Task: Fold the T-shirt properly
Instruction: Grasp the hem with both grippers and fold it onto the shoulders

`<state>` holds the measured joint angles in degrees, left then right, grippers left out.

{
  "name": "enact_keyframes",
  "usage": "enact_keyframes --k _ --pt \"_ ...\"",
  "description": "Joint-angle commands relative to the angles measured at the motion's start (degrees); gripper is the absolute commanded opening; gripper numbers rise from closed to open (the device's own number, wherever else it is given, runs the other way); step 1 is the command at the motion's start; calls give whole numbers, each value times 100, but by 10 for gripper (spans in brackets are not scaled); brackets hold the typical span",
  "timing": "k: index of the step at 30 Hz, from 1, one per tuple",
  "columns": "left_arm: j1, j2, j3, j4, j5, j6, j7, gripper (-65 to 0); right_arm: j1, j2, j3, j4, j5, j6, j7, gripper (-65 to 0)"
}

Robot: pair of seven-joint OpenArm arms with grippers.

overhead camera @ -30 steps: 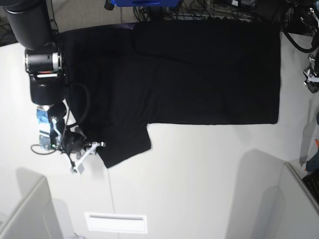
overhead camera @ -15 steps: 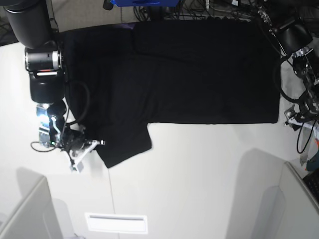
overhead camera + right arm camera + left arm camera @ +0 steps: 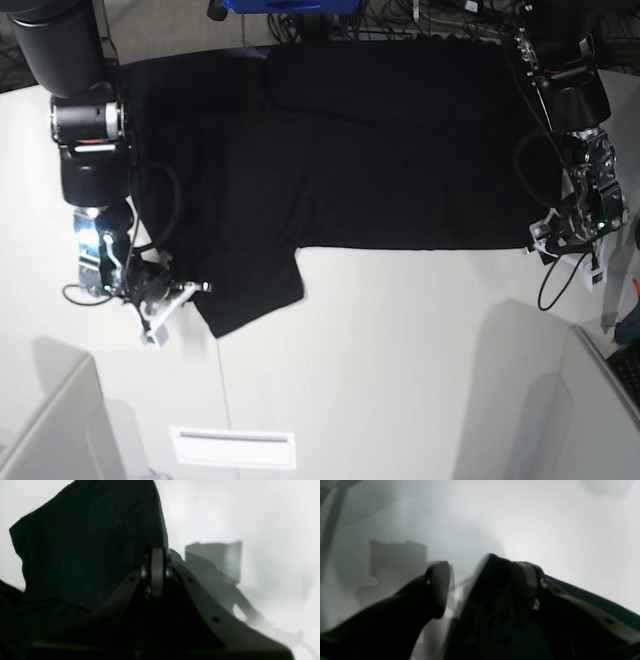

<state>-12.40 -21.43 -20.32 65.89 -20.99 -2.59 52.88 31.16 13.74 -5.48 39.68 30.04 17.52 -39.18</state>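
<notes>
While the right gripper [image 3: 158,572] is closed on the edge of the black T-shirt [image 3: 400,180] near the sleeve, the left gripper [image 3: 480,590] stands apart-jawed around the opposite corner, holding nothing. The shirt lies spread over the white table [image 3: 400,370] (one sleeve juts towards the front), and the right grip probably anchors that side so both can lift together. Both arms reach down from the sides, the left fingertips low over the corner, apparently lined up to pinch it.

No readable text, labels, brands, numbers or signs in any view.
</notes>
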Motion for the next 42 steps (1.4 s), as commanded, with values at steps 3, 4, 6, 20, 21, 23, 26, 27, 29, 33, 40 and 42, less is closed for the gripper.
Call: enact_keyframes --k 3,4,6,20,21,23,26,27,29,33,40,42 --pt "-135 -103 137 -211 -6 0 -203 -273 62 11 -2 1 -125 -16 -236 -650" --pt "-135 -94 137 -281 -6 0 -255 -273 62 11 -2 1 -125 -16 -236 -650" --pt "-135 -94 163 -395 -6 0 -343 -288 62 11 -2 1 -125 -16 -236 -650" --pt "-346 -156 111 264 -24 -9 114 -650 -527 90 -2 1566 -134 -16 72 -650" --pt "-302 -156 111 422 -24 -9 123 -650 -579 90 112 1689 -134 -16 72 -650" --pt "-206 -165 111 704 -24 -97 131 -650 -729 90 499 1953 -143 -16 72 -650" --pt "-153 -200 93 1002 -24 -704 395 -650 -905 90 912 2427 -143 -16 -60 -650" --pt "-144 -217 -4 1082 -24 -959 615 -650 -949 99 1018 2603 -151 -16 -227 -650" --pt "-83 -191 -302 1222 -24 -1275 940 -650 -1054 178 1150 2981 -151 -16 -526 -650" --pt "436 -191 -619 2005 -15 -1310 1116 -650 -1459 187 1369 3966 -134 -16 -1080 -650" --pt "1438 -200 -1006 3297 -24 -1328 1134 -650 -2364 -130 2126 5619 -125 -16 -2021 -650" --pt "1720 -217 -1146 3482 -24 -1337 1134 -650 -2663 -182 2310 6076 -125 -7 -2214 -650"
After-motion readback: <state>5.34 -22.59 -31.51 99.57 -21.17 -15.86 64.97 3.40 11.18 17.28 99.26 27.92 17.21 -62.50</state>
